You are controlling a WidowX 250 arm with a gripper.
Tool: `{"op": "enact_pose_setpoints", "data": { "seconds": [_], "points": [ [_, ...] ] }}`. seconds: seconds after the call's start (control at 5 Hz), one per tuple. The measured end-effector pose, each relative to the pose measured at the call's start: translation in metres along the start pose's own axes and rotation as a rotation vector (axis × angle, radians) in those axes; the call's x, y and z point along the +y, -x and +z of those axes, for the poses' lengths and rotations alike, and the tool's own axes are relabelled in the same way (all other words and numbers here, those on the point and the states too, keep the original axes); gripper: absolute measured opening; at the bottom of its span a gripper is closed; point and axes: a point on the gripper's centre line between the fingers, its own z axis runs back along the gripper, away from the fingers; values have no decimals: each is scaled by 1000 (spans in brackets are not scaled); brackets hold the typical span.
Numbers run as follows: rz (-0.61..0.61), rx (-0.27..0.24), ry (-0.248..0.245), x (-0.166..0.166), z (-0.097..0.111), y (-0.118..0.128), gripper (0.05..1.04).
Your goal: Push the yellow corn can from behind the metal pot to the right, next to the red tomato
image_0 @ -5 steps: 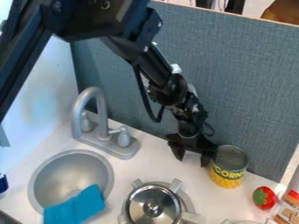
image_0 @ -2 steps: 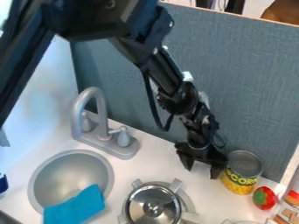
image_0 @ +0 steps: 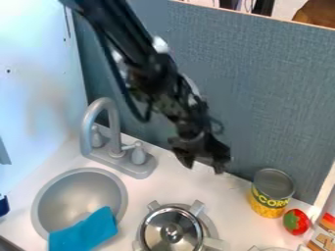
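The upright cylindrical metal can with a grey top and a printed yellow label stands on the white countertop, toward the right of the view and near the foot of the blue-grey textured panel; just beside it, toward the lower right, lies a red toy strawberry with a green patch; whether the two touch, I cannot tell. Farther right, at the view's edge, there is an orange-and-white printed package, near the strawberry.

The black two-finger gripper is to the can's upper left, apart from it, in front of the panel; its jaws are parted, with nothing held between them; the black arm slants down to it from the top edge.

Below the gripper in the view and left of the can sits a round silver metal pot with a shiny lid, with pale grey prongs around it; farther left is a round grey sink basin, with a bright blue cloth lying partly in it and over its near rim; behind the basin rises a curved grey faucet with two handles; at the left edge is a small dark blue object, only partly visible.
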Motion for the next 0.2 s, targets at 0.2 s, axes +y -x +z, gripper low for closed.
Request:
{"op": "enact_pose_setpoints", "data": {
  "seconds": [0.2],
  "points": [
    [29, 92, 8, 2, 41, 17, 1000]
  ]
}}
